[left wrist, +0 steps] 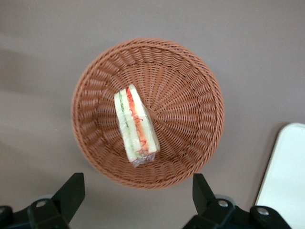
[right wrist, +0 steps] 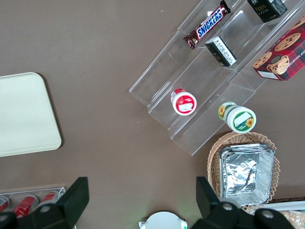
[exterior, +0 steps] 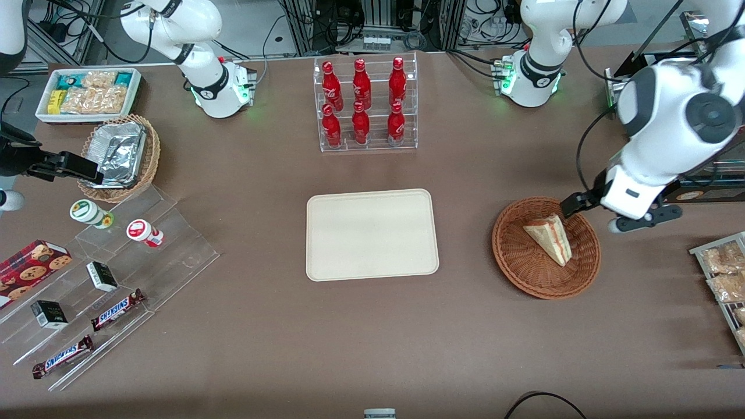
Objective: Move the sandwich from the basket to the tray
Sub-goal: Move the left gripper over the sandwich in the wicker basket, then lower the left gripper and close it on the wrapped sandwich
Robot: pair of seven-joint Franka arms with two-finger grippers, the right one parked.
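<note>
The sandwich (exterior: 550, 237) (left wrist: 136, 125), a wrapped pale wedge with red and green filling, lies on its side in the round reddish-brown basket (exterior: 506, 256) (left wrist: 190, 95). My left gripper (exterior: 593, 214) (left wrist: 138, 191) hangs above the basket's rim on the side toward the working arm's end of the table. It is open, its black fingers (left wrist: 71, 191) spread wide with nothing between them. The cream tray (exterior: 372, 234) (left wrist: 288, 176) lies flat and bare beside the basket, toward the middle of the table.
A clear rack of red bottles (exterior: 365, 105) stands farther from the front camera than the tray. A stepped acrylic shelf (exterior: 145, 244) with snacks, a foil-tray basket (exterior: 119, 154) and a white bin (exterior: 87, 93) sit toward the parked arm's end. Snack packets (exterior: 722, 273) lie at the working arm's end.
</note>
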